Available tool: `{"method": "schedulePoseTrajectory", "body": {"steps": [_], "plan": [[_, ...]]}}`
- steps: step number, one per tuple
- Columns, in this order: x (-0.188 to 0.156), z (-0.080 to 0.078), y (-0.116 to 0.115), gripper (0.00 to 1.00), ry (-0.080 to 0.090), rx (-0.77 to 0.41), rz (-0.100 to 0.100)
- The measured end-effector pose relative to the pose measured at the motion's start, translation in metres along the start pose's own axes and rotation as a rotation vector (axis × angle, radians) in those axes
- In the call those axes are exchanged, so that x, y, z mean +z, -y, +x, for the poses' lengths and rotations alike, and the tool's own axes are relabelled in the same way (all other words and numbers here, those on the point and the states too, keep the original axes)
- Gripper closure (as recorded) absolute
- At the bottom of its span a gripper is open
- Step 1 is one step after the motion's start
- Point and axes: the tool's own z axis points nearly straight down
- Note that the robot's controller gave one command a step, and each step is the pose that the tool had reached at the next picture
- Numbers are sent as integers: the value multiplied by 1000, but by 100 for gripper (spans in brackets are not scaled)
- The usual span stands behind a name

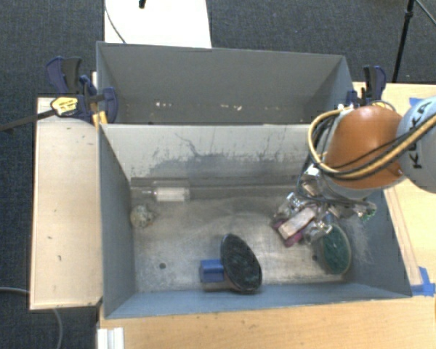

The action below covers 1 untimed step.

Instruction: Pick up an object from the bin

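A rounded orange cover, looped with black and yellow cables, is fitted above a bare-metal claw; the grey arm is lettered.

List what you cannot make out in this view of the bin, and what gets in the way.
Camera view:
The pink thing: held or just lying there, cannot tell; the hand overlaps it.
The green round thing: top edge hidden behind the hand.
The blue block: right end hidden by the dark oval thing.
The pale lump at the left: too small to identify.
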Motion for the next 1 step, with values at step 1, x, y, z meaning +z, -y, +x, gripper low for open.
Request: {"method": "schedulePoseTrajectory", "body": {"steps": [1], "plan": [[-153,-13,-11,100,-5,-278,-4]]}}
